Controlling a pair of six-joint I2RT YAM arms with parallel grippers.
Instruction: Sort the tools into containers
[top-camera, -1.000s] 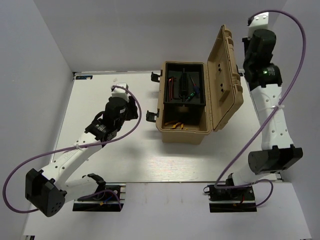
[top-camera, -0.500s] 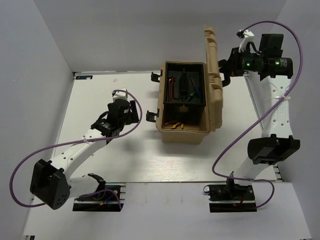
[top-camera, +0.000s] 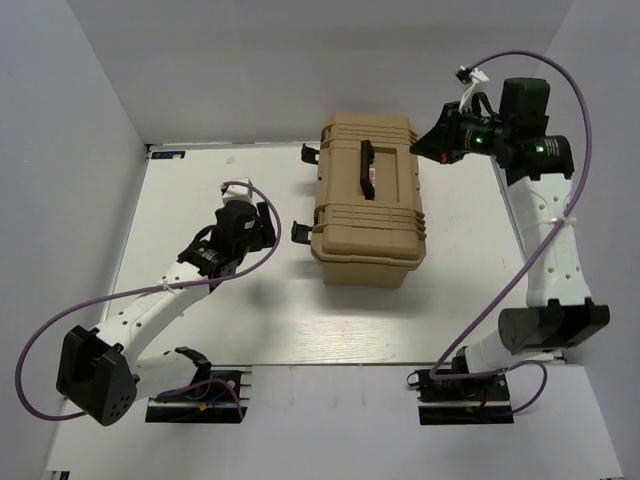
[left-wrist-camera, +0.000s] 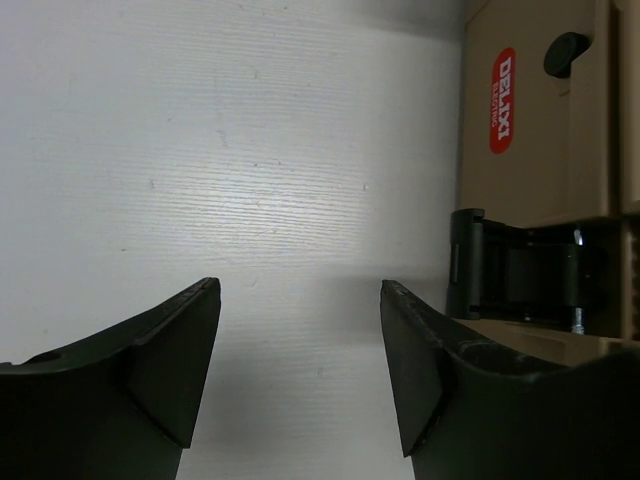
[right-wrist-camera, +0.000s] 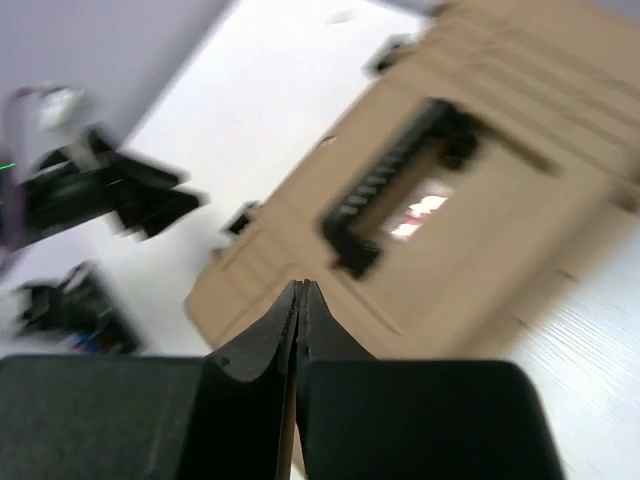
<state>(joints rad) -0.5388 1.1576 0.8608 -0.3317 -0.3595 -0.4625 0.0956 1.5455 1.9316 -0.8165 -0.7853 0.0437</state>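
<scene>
The tan ribbed toolbox (top-camera: 365, 200) stands at the table's middle back with its lid down and its black top handle (top-camera: 367, 168) showing. No tools show in any view. My left gripper (top-camera: 268, 228) hovers just left of the box, open and empty, facing a black side latch (left-wrist-camera: 520, 278). My right gripper (top-camera: 420, 147) hangs above the box's back right corner, shut on nothing. In the right wrist view the blurred box lid (right-wrist-camera: 480, 230) lies below my right gripper (right-wrist-camera: 301, 288).
A second black latch (top-camera: 311, 153) sticks out at the box's back left. The white table (top-camera: 200, 290) ends at walls on the left and back. The arm bases (top-camera: 195, 395) sit at the near edge.
The toolbox lid has swung from open to closed, hiding the tray and tools. My right arm followed it leftward over the box. My left gripper shifted slightly.
</scene>
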